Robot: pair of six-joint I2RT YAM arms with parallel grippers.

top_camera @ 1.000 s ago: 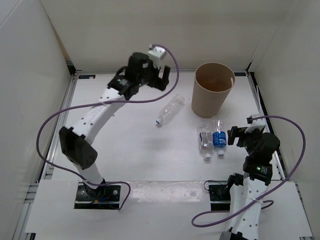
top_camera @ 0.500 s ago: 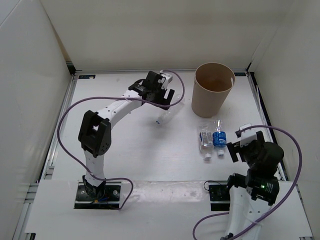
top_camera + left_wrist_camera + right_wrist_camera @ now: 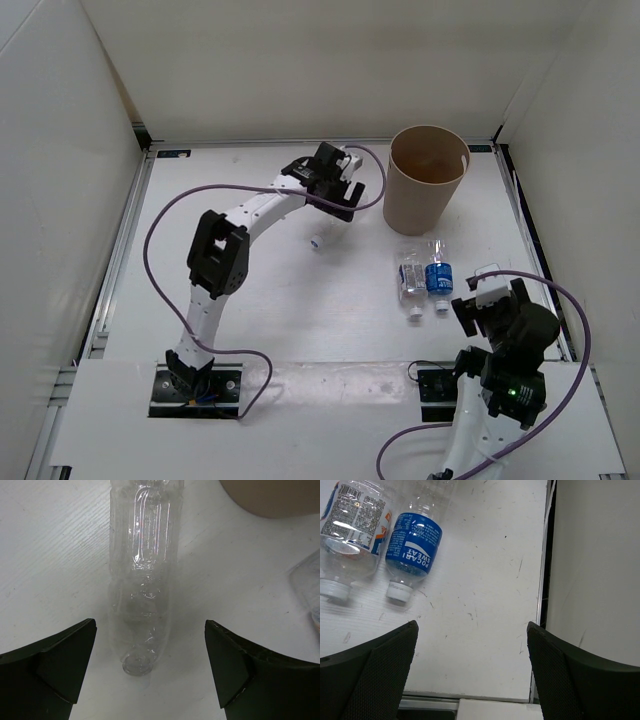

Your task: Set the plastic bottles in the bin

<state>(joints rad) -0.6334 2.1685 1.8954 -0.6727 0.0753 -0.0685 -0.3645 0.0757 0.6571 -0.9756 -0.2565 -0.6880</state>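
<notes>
Left gripper (image 3: 149, 626): jaws spread wide, nothing held. Both fingers show dark at the lower corners of the wrist view, with bare table under each tip.

Between them lies the long clear bottle (image 3: 145, 580), flat on the table. Its long axis runs straight away from the wrist, square to the line the jaws close along. Its narrow end (image 3: 137, 666) points back toward the arm, its body toward the bin (image 3: 270, 500). The fingers flank the neck end and touch neither side. The bottle sits slightly left of centre in the gap.

Judgement: you need no wrist turn, since a close would pinch across the width. How far above the table the tips hang, I cannot tell.

From above, only the bottle's white cap (image 3: 316, 241) and part of its clear body show past the gripper. The bin stands just to its right.

Right gripper (image 3: 471, 630): also wide and empty, over bare table. The blue-label bottle (image 3: 414, 542) and pale-label bottle (image 3: 350, 525) lie side by side ahead and left of it, caps toward the gripper.
</notes>
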